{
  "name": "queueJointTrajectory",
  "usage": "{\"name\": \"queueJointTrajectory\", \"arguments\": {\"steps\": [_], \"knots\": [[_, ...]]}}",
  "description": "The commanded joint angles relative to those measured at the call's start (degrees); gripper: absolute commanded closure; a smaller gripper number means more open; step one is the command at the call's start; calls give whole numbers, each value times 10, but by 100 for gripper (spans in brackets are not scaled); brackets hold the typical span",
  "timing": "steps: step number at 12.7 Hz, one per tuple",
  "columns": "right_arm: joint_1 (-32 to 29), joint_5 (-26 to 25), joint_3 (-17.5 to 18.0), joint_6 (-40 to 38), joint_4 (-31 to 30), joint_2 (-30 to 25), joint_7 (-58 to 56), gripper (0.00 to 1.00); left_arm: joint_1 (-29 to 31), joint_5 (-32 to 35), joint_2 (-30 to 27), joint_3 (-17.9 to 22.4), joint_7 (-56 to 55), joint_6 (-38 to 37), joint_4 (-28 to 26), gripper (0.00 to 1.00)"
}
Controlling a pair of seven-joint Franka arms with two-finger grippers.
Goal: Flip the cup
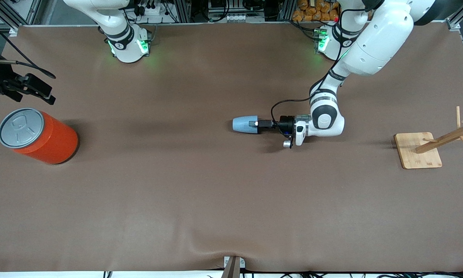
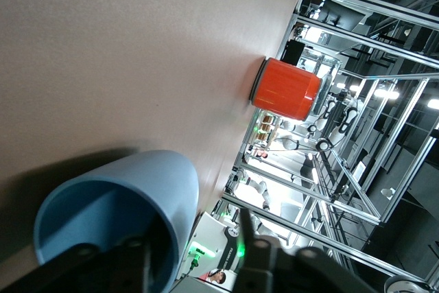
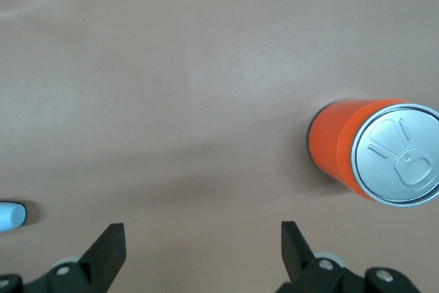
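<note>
The light-blue cup (image 1: 244, 124) lies on its side in the middle of the table, its mouth toward the left arm's end. My left gripper (image 1: 254, 123) reaches level with the table into its mouth. In the left wrist view the cup (image 2: 116, 204) fills the lower corner. One finger (image 2: 137, 262) is inside it and the other (image 2: 252, 255) is outside, with a visible gap to the cup wall. My right gripper (image 1: 42, 90) hangs open and empty over the table at the right arm's end (image 3: 202, 238), and its view shows a sliver of the cup (image 3: 9, 216).
A big orange can (image 1: 38, 135) with a grey pull-tab lid stands near the right arm's end, just below the right gripper in the front view. A wooden peg rack on a square base (image 1: 419, 150) stands at the left arm's end.
</note>
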Motion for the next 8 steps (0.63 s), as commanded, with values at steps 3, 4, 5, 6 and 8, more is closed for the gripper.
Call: {"name": "queueJointTrajectory", "arguments": {"steps": [3, 4, 5, 6, 8], "knots": [[-4, -13, 2, -5, 15, 8, -9, 0, -11, -14, 1, 1, 4, 26, 5, 100], [-3, -13, 2, -5, 15, 8, -9, 0, -10, -14, -1, 1, 1, 26, 6, 100], [-3, -13, 2, -5, 15, 8, -9, 0, -10, -13, -8, 1, -3, 27, 6, 100], [-2, -13, 2, -5, 15, 8, -8, 0, -6, -12, -28, 2, -19, 32, 3, 100], [-2, -12, 2, -6, 17, 7, -8, 0, -2, 0, -71, 7, -98, 35, 4, 100]]}}
